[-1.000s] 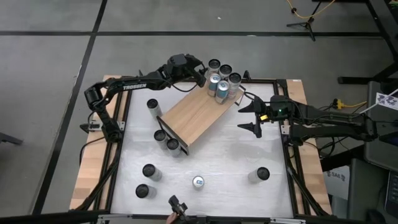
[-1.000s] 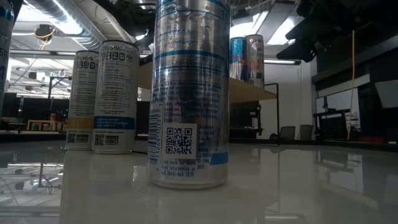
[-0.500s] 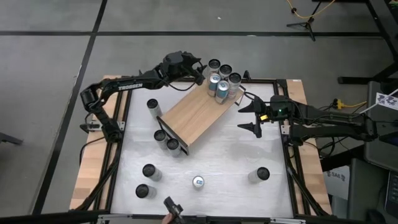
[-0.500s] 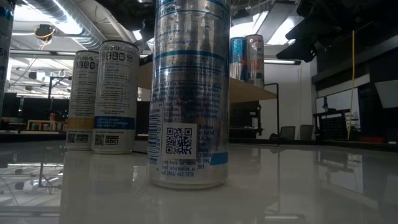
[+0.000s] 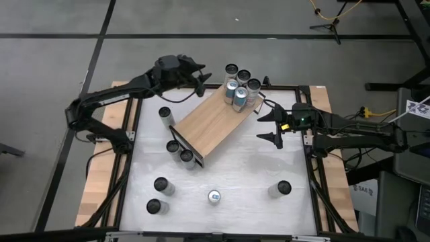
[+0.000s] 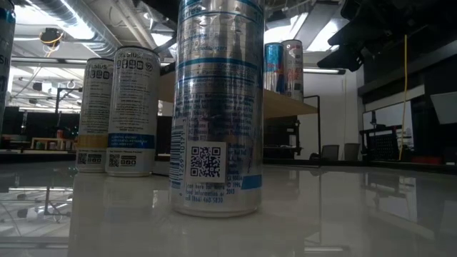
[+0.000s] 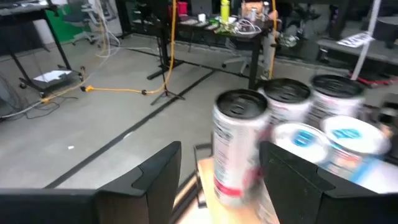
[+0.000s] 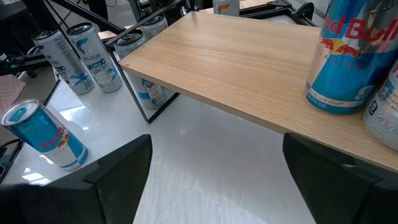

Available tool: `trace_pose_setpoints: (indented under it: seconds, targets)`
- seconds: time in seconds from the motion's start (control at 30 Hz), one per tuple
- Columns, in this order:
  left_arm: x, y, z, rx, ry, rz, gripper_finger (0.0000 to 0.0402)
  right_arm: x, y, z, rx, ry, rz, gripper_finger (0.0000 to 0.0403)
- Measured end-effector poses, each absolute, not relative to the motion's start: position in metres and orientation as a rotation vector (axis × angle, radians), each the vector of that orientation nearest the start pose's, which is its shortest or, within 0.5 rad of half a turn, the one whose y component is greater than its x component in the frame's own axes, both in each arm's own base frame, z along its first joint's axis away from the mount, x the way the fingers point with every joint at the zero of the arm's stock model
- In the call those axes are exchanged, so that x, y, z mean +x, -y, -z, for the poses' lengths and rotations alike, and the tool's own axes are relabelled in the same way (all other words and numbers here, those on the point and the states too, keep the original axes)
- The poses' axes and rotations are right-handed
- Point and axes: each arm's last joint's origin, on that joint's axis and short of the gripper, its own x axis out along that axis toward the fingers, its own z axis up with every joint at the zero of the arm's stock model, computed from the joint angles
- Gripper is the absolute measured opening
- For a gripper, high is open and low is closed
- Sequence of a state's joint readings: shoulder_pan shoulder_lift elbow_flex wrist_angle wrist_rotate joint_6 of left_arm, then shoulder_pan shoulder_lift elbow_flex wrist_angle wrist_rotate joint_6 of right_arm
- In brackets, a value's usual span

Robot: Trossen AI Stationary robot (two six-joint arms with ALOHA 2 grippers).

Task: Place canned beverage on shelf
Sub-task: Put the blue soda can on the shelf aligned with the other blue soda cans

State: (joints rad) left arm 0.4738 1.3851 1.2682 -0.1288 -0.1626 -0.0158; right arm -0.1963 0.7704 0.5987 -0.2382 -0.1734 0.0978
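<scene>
White table (image 5: 242, 168) fills the frame's centre on grey floor (image 5: 54, 81). The shelf (image 5: 211, 121) lies diagonally, five cans (image 5: 240, 84) at its upper end. Left gripper (image 5: 200, 75) upper left, right gripper (image 5: 270, 126) centre right: both spread, empty.

The white worktop (image 5: 242, 171) carries scattered upright cans (image 5: 214, 196) and the wooden shelf (image 5: 208, 124), which bears a cluster of cans (image 5: 240, 93) at its far end.

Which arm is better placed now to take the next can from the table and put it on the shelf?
Probably the right. Its open hand hangs well above the table beside the shelf, near the lone can on its side. The left hand, also open, is to the left of the shelf's far end, away from the loose cans.
</scene>
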Motion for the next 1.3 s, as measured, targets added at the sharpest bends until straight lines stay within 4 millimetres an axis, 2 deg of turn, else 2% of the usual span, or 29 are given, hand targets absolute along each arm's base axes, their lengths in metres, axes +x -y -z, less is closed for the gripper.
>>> trace_pose_setpoints:
  seconds: [0.33,0.53,0.67,0.73,0.87,0.97,1.13,1.3]
  targets:
    - [0.238,-0.106,-0.406,-0.04,-0.203,-0.562,0.021,0.168,0.028,-0.266,0.172,-0.402,0.043,0.0356]
    - [0.199,-0.086,-0.424,-0.036,-0.185,-0.551,0.021,0.169,0.028,-0.267,0.17,-0.391,0.042,0.0356]
    - [0.169,-0.072,-0.429,-0.009,-0.198,-0.537,0.021,0.172,0.028,-0.278,0.179,-0.279,-0.017,0.0356]
    - [0.159,-0.064,-0.422,-0.002,-0.193,-0.514,0.021,0.174,0.025,-0.288,0.18,-0.183,-0.115,0.0356]
    - [0.144,-0.049,-0.392,-0.006,-0.18,-0.421,0.021,0.177,0.02,-0.305,0.127,-0.019,-0.317,0.0356]
    - [0.135,-0.039,-0.369,-0.02,-0.15,-0.349,0.021,0.183,0.014,-0.315,0.121,-0.01,-0.356,0.0356]
    - [0.127,-0.029,-0.338,-0.077,-0.099,-0.25,0.021,0.215,-0.003,-0.334,0.079,-0.023,-0.402,0.0356]
    - [0.128,-0.024,-0.32,-0.085,-0.103,-0.213,0.021,0.253,-0.024,-0.349,-0.019,-0.056,-0.491,0.0356]
